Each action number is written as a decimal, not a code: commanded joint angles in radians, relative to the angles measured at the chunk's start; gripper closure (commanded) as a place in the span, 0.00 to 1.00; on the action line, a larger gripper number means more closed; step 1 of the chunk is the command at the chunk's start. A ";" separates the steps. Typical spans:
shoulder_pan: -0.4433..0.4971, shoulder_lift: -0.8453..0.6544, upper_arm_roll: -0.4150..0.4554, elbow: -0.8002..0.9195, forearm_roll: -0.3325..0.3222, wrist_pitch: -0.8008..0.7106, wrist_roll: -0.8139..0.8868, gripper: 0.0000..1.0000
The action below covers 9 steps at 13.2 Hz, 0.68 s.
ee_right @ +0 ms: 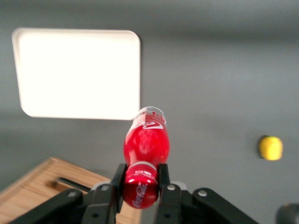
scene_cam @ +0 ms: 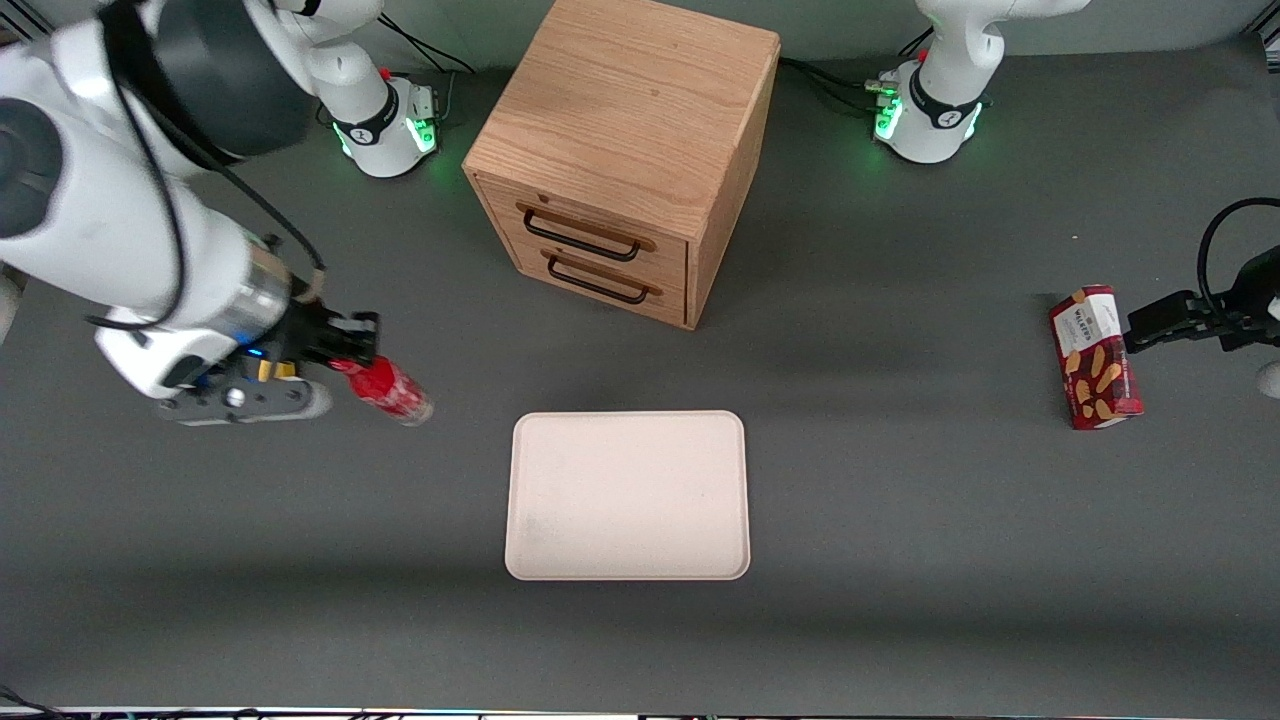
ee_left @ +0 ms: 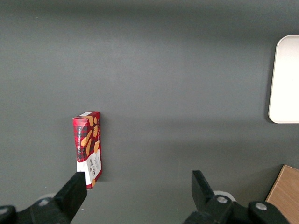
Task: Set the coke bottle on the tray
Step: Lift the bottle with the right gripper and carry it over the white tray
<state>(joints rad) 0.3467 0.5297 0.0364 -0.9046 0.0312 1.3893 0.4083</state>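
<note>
- Front view: high, looking steeply down over the whole table [scene_cam: 900,600].
- Right wrist view: close past the gripper [ee_right: 141,179], sharing the tray [ee_right: 79,74] and the cabinet [ee_right: 28,196] with the front view.
- Left wrist view: looking down, also catching the tray's edge.

We count one coke bottle [scene_cam: 388,389] in one gripper [scene_cam: 352,347], one tray [scene_cam: 628,495], one two-drawer wooden cabinet [scene_cam: 625,150], one red snack box [scene_cam: 1096,356] and one yellow object [ee_right: 270,147].

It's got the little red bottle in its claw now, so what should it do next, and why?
Probably carry it sideways toward the tray. The gripper is shut on the coke bottle, held nearly upright, not yet over the tray, which lies bare.
</note>
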 commanded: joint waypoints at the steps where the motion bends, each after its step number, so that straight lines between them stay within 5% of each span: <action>1: 0.027 0.094 0.057 0.111 0.007 0.052 0.196 1.00; 9: 0.048 0.291 0.048 0.145 -0.030 0.305 0.244 1.00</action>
<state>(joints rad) 0.3908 0.7622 0.0849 -0.8256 0.0257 1.6639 0.6254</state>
